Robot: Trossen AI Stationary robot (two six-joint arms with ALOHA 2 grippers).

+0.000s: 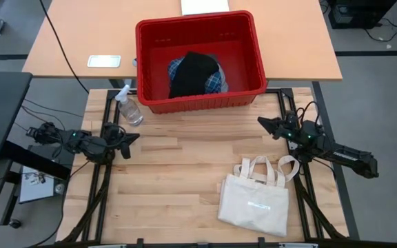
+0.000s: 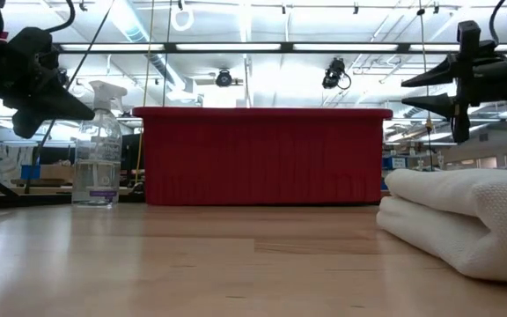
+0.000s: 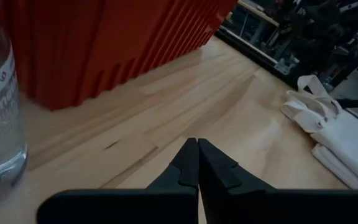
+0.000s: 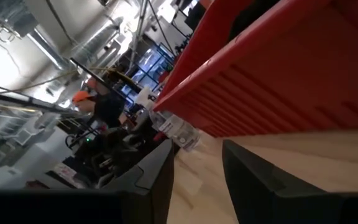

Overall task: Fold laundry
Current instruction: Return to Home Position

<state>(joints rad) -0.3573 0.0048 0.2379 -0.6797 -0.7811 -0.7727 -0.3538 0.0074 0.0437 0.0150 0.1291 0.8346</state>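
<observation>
The laundry lies in a red basket (image 1: 200, 58) at the table's far edge. A black garment (image 1: 193, 72) rests on top of a blue-and-white plaid one (image 1: 216, 81). A light grey garment shows beside the plaid one. My left gripper (image 1: 134, 137) hovers shut over the table's left part, near a spray bottle, with its fingertips (image 3: 197, 155) together. My right gripper (image 1: 261, 122) hovers open over the table's right part, pointing toward the basket's near left corner, and a gap shows between its fingers (image 4: 197, 165). In the low view both grippers (image 2: 84, 111) (image 2: 405, 95) hang above the wood, touching nothing.
A clear spray bottle (image 1: 128, 107) stands by the basket's near left corner. A folded cream tote bag (image 1: 255, 201) with loop handles lies on the table's near right part. Bare wood (image 1: 178, 172) spreads between the arms. A phone-like slab (image 1: 103, 60) lies on the desk behind.
</observation>
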